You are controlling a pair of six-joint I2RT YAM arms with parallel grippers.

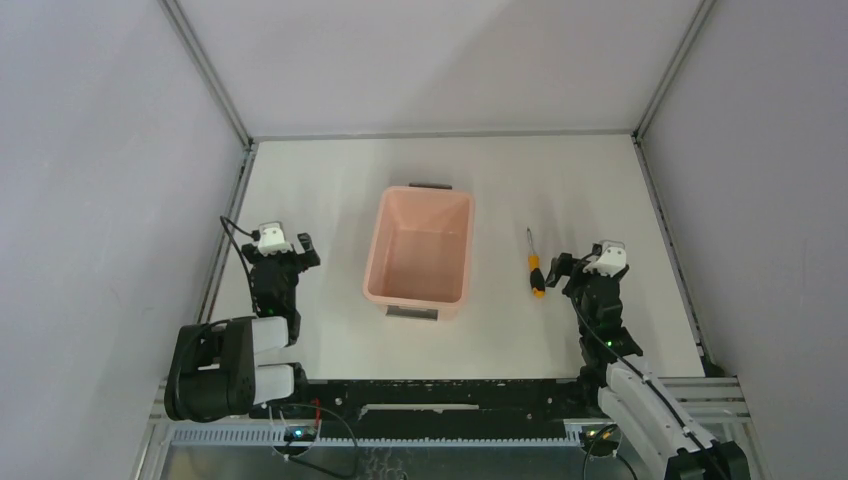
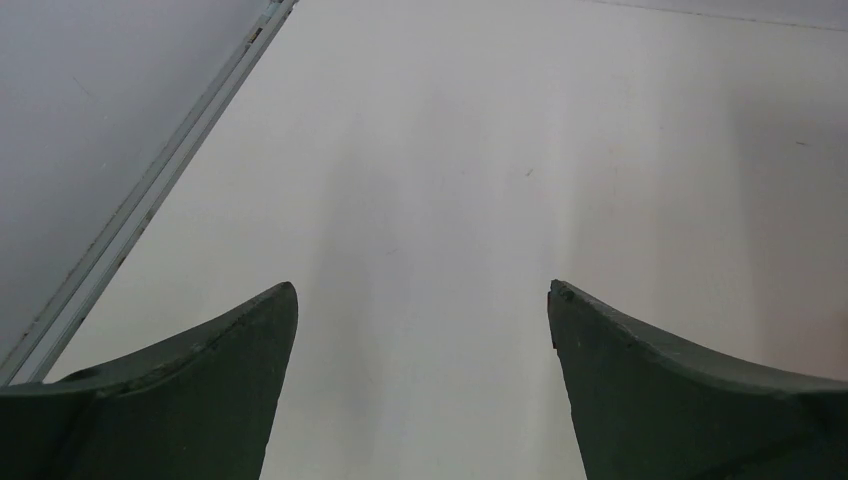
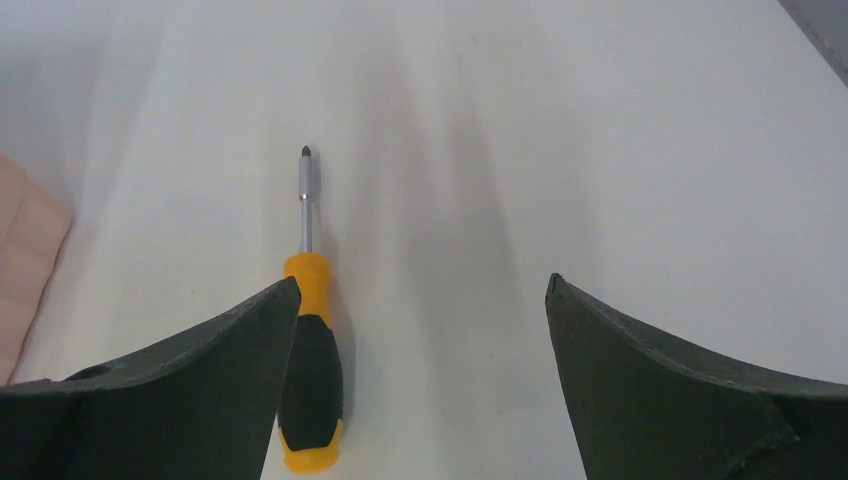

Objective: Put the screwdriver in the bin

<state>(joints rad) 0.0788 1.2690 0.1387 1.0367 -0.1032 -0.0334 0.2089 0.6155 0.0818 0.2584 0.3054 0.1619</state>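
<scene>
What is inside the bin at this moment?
Nothing shows inside the bin, only its bare pink floor. The screwdriver lies outside on the table, right of it. The near wall's inner face is out of sight.

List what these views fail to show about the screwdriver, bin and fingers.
- Right wrist view: the small orange-and-black-handled screwdriver has its handle's left edge hidden behind the right arm's fingers; contact cannot be told.
- Right wrist view: the rectangular pale pink plastic bin is cut off by the left edge.
- Left wrist view: only the left arm's fingers, white table, a grey metal rail and the walls show; bin and screwdriver lie outside it.
- Top view: screwdriver tip too small to read.
</scene>
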